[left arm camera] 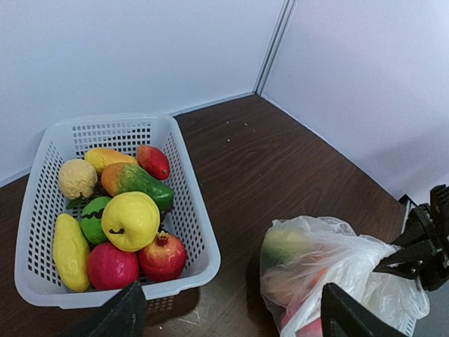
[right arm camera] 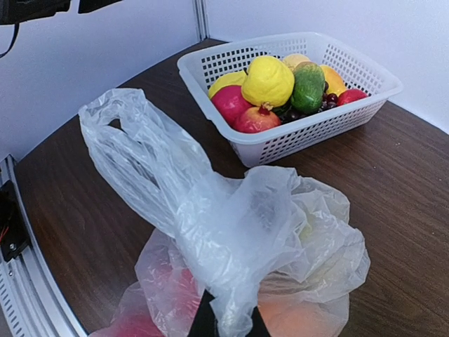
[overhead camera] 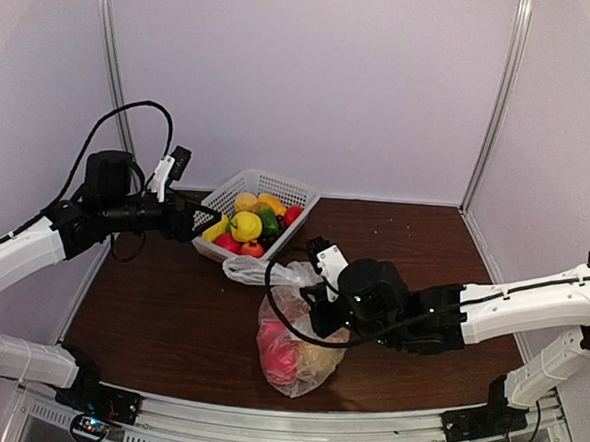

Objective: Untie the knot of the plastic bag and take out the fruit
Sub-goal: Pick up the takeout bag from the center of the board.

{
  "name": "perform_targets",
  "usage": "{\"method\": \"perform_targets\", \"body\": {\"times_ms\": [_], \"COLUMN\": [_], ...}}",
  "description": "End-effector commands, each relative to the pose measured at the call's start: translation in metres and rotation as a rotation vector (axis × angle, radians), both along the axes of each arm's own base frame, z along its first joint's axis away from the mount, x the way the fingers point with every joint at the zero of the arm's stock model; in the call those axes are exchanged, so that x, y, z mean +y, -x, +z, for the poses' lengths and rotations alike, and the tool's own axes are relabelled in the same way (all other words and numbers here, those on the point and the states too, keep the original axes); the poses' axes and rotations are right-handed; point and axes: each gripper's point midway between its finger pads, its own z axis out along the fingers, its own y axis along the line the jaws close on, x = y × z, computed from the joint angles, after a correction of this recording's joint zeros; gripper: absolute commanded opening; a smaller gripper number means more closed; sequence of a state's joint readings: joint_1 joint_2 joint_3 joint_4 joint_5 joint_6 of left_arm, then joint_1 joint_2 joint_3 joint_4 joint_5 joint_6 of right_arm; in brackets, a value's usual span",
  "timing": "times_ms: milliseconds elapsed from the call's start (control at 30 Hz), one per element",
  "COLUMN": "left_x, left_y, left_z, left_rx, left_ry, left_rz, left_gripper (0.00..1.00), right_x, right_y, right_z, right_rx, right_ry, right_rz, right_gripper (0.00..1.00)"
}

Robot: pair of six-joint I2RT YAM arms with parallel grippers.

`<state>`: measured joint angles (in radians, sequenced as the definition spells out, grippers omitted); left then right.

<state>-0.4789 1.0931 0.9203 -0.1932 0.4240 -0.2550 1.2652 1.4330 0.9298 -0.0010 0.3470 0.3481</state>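
Top view: plastic bag (overhead camera: 289,353) lies on the surface (overhead camera: 413,250), in front of the basket (overhead camera: 295,191). Left fingers (overhead camera: 197,219) are seen beside the basket; right fingers (overhead camera: 315,300) at the bag's top.
Left wrist: left fingers (left arm camera: 125,314) are spread wide.
Right wrist: right fingers (right arm camera: 203,324) are pinched shut on bag film; fruit (right arm camera: 295,319) is seen inside.

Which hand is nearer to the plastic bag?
Right. The right hand pinches the upper film of the plastic bag; the left hand is open near the basket, clear of the bag.
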Motion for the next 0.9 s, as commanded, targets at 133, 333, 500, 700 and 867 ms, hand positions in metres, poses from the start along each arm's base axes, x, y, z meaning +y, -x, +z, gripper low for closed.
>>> {"method": "perform_targets", "body": {"times_ms": [133, 333, 500, 700, 867], "left_x": [0.001, -0.015, -0.025, -0.064, -0.101], "left_y": [0.007, 0.024, 0.035, 0.068, 0.109], "left_z": [0.022, 0.022, 0.027, 0.013, -0.006], "left_rx": [-0.100, -0.157, -0.186, -0.142, -0.104], "left_ry": [-0.029, -0.054, -0.024, -0.039, -0.068], "left_rz": [0.016, -0.036, -0.077, -0.222, -0.375], "left_gripper": [0.87, 0.87, 0.87, 0.84, 0.78], "right_x": [0.002, -0.005, -0.031, -0.068, -0.091], "right_y": [-0.005, 0.005, 0.003, 0.002, 0.005], "right_z": [0.001, 0.029, 0.049, 0.042, 0.035], "right_rx": [0.003, 0.014, -0.003, -0.024, -0.006], "right_ry": [-0.065, -0.175, -0.216, -0.173, -0.218], "right_rz": [-0.129, -0.127, -0.192, -0.264, -0.285], "right_gripper": [0.42, 0.67, 0.76, 0.89, 0.93]}}
